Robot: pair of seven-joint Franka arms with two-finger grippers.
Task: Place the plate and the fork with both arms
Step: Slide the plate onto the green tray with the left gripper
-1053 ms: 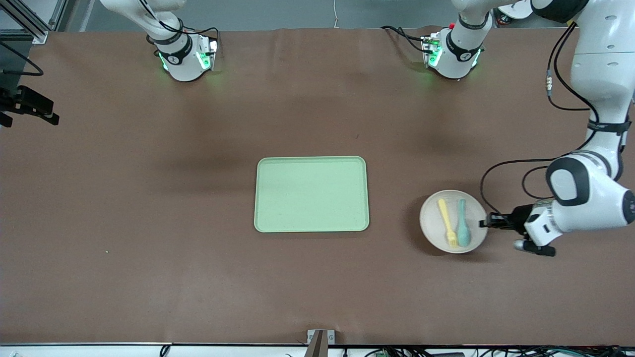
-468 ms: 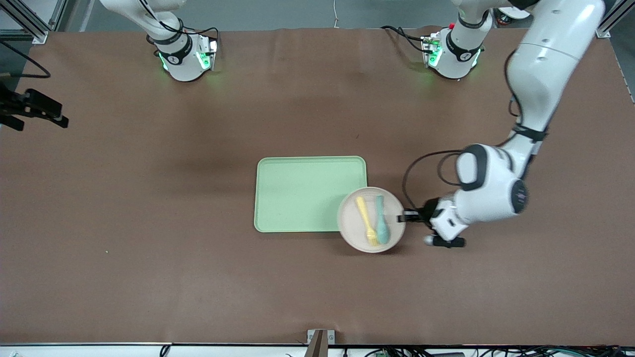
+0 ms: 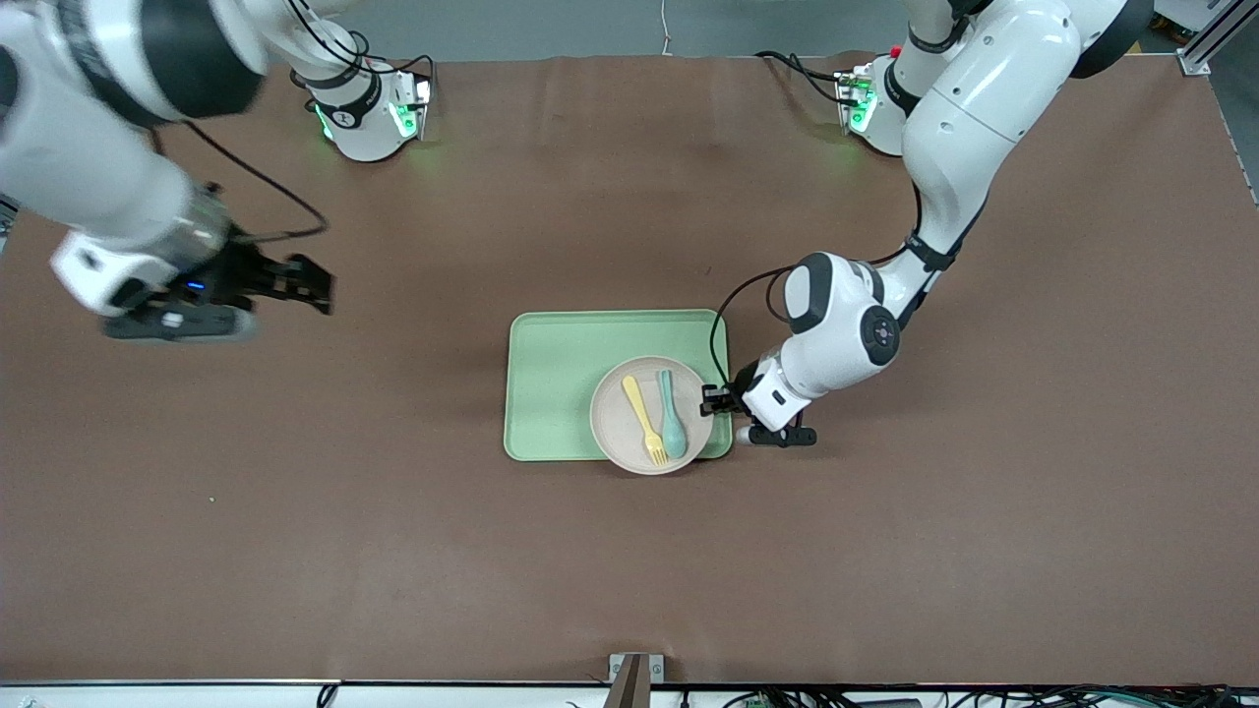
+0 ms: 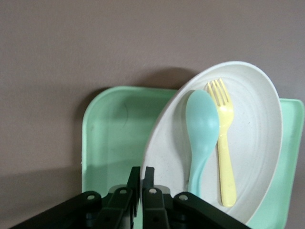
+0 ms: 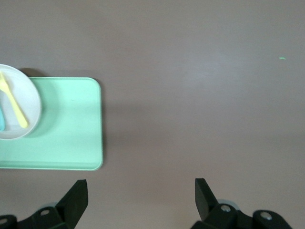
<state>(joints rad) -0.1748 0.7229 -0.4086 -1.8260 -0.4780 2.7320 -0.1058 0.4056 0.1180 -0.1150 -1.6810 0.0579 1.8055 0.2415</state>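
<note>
The pale beige plate point(image 3: 634, 435) is over the light-green tray point(image 3: 561, 383), at the corner toward the left arm's end and nearer the front camera. The pale-yellow fork point(image 3: 644, 421) and a teal spoon point(image 3: 672, 417) lie on it. My left gripper point(image 3: 710, 398) is shut on the plate's rim; the left wrist view shows its fingers point(image 4: 135, 183) pinching the rim of the tilted plate point(image 4: 257, 138), with fork point(image 4: 225, 143) and spoon point(image 4: 202, 129) on it. My right gripper point(image 3: 313, 283) is open and empty over bare table toward the right arm's end; the right wrist view point(image 5: 140, 191) shows its fingers wide apart.
The brown table point(image 3: 885, 551) stretches around the tray. A tiny green speck point(image 3: 211, 501) lies on it toward the right arm's end. The arm bases point(image 3: 369, 118) stand along the table's edge farthest from the front camera.
My left gripper has carried the plate with fork and spoon toward the right arm's end, onto the tray. My right arm has swung in over the table from its end.
</note>
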